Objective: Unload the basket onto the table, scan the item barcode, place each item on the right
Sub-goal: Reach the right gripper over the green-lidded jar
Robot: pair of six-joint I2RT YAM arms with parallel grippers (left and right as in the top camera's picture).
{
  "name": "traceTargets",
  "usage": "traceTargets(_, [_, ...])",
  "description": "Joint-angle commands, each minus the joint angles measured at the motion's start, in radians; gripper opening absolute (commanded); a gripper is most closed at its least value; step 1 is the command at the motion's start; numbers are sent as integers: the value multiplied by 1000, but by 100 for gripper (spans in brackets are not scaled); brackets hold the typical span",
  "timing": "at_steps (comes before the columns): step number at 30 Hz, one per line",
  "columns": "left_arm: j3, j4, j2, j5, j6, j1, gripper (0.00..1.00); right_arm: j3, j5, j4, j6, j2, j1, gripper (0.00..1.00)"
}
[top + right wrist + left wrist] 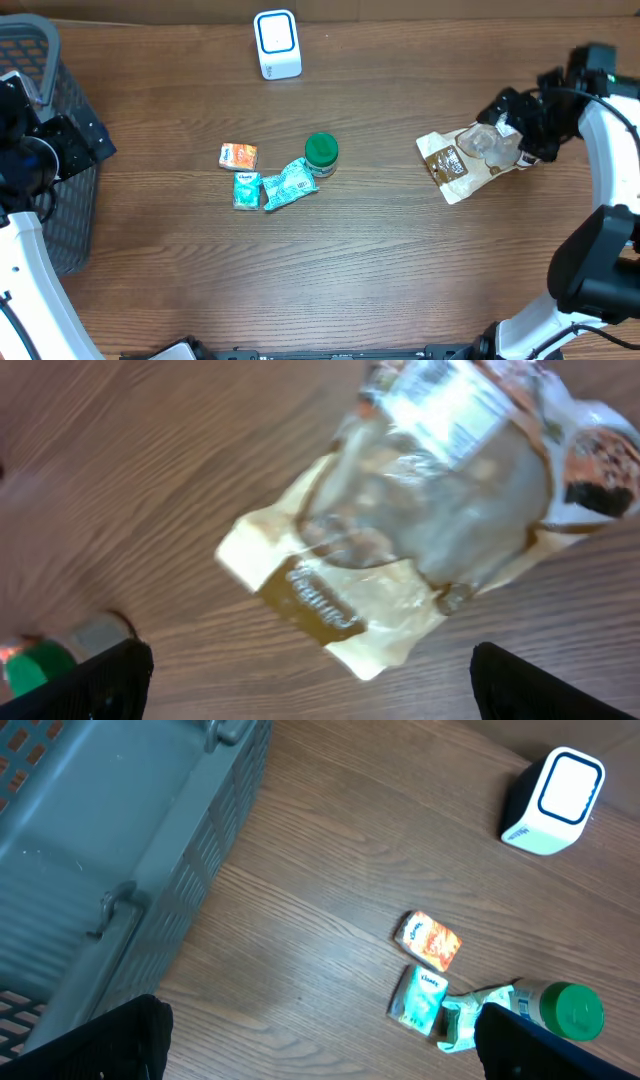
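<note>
The right gripper (512, 128) hangs spread over the glossy snack pouch (455, 165) near the desk's right edge, where a shallow pinch could slip off its film.

Small goods clustered mid-table, a basket at the left edge

On the wooden table (350, 270) an orange packet (239, 156) lies flat, with a teal tissue pack (246, 189) just beside it on the near side; a crumpled teal wrapper (290, 184) touches that pack's right edge and reaches up to a green-capped bottle (321, 152), whose round cap faces the overhead camera. A grey plastic basket (30, 50) with slatted walls and a hinged handle sits well apart at the table's left edge, its inside bare where it shows
</note>
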Motion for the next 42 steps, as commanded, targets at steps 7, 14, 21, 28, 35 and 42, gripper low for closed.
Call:
traceTargets(7, [8,1,3,10,-14,4,100,97,-14,59,-44,-2,291,100])
traceTargets(14, [8,1,3,10,-14,4,99,82,-40,243,-39,1,529,97])
traceTargets(21, [8,1,3,10,-14,4,100,84,291,327,-7,56,757,96])
traceTargets(28, [8,1,3,10,-14,4,99,85,348,327,-16,141,811,96])
traceTargets(35, [8,1,3,10,-14,4,100,84,342,346,-89,197,813,100])
traceTargets(42, [8,1,3,10,-14,4,99,84,336,354,-97,246,823,100])
